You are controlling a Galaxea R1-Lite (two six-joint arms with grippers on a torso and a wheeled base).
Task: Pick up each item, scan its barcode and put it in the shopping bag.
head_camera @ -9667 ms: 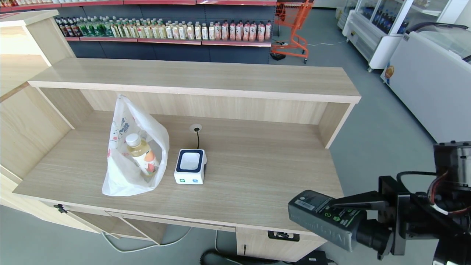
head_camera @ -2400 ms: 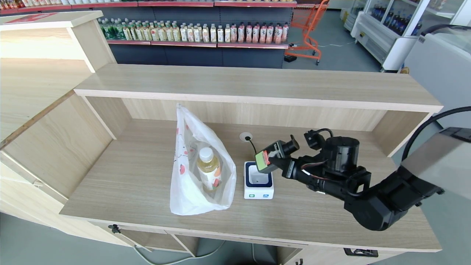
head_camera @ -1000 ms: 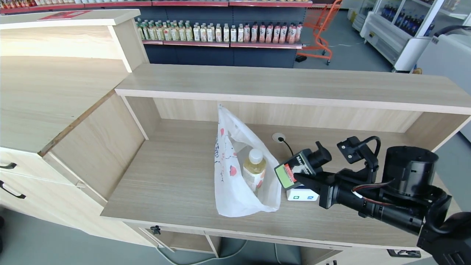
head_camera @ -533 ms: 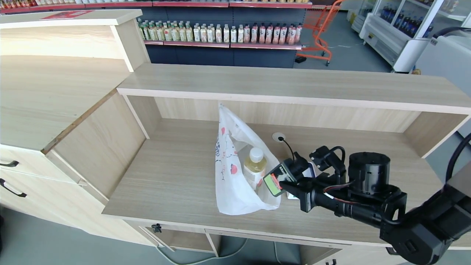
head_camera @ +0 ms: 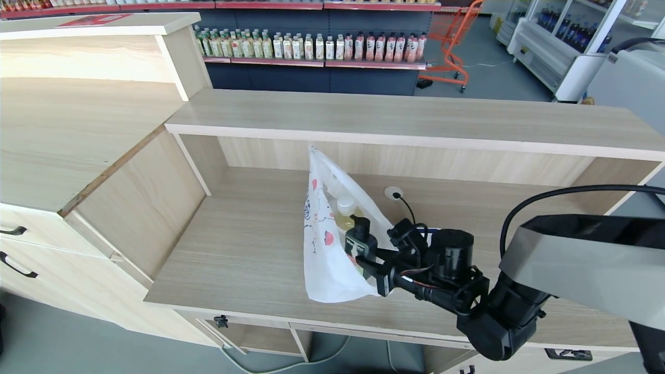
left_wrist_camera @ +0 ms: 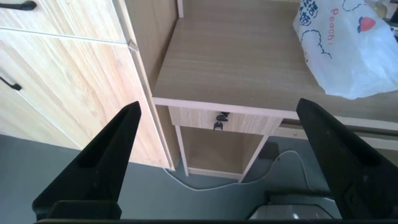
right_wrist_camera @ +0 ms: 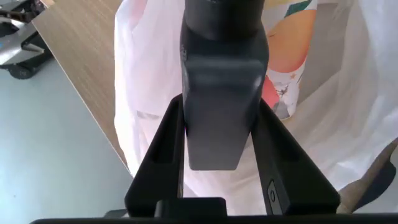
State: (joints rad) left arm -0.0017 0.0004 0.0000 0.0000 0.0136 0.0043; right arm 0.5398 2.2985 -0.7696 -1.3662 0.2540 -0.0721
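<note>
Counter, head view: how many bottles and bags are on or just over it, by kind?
Bottles: 2 (juice bottle, dark bottle held by the right end effector)
Shopping bag: 1
Total: 3

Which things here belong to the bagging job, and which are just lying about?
Job: shopping bag; dark bottle in the right gripper; juice bottle inside the bag.
Lying about: orange cart; shelf bottles; freezers.
</note>
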